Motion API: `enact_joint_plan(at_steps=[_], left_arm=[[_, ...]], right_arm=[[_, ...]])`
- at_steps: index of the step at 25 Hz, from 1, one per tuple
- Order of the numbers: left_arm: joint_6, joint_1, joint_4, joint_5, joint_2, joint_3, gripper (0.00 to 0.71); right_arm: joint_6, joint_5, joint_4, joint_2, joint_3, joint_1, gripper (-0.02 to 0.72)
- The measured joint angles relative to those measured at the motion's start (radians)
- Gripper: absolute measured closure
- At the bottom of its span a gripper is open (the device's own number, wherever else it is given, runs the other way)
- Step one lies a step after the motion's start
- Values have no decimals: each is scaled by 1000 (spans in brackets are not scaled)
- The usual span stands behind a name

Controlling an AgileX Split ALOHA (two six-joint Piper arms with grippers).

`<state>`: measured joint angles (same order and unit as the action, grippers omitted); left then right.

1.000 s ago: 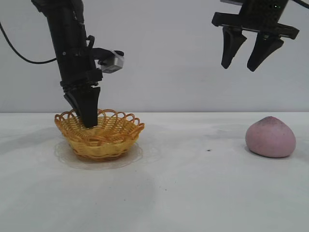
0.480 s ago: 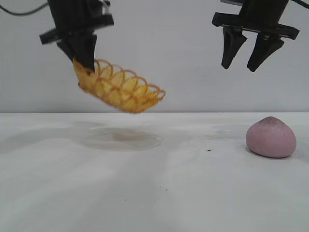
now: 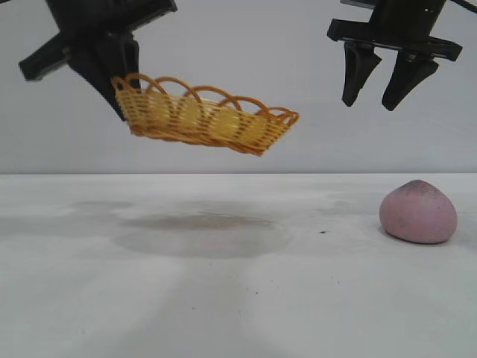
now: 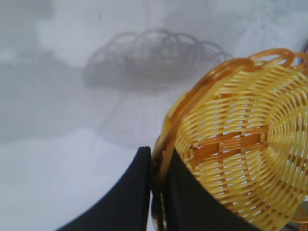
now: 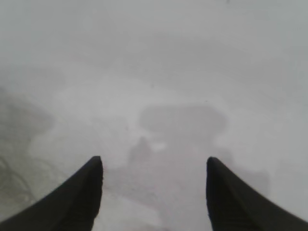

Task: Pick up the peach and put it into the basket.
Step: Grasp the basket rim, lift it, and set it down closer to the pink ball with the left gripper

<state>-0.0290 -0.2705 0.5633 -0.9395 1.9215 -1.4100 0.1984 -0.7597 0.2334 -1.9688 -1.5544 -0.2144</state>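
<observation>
Clearly the peach (image 3: 417,212) sits on the counter (image 3: 238,298) almost straight below the right end effector (image 3: 389,77), whose jaws hang wide; the left end effector (image 3: 112,78) pinches the basket (image 3: 205,119) rim, aloft, well apart.

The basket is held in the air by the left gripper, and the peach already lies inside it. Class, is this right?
Not quite. The left gripper does hold the basket aloft, but the exterior view shows the peach on the table, not in the basket.
</observation>
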Motion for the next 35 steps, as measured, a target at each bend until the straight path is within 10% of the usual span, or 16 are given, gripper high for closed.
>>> enact_joint_plan(at_steps=[8,20,30,35], left_arm=[[-33,-87,163,322,-45,280,710],[-45,-174,280,527,33,300,710],[-53,-174,282,482,35,300,317],[-147,-174,229,414,-8,300,302]], right_arm=[[0,0,0,0,0,0,300],[0,6,0,0,0,0,300],[0,6,0,0,0,0,300],[0,6,0,0,0,0,300]])
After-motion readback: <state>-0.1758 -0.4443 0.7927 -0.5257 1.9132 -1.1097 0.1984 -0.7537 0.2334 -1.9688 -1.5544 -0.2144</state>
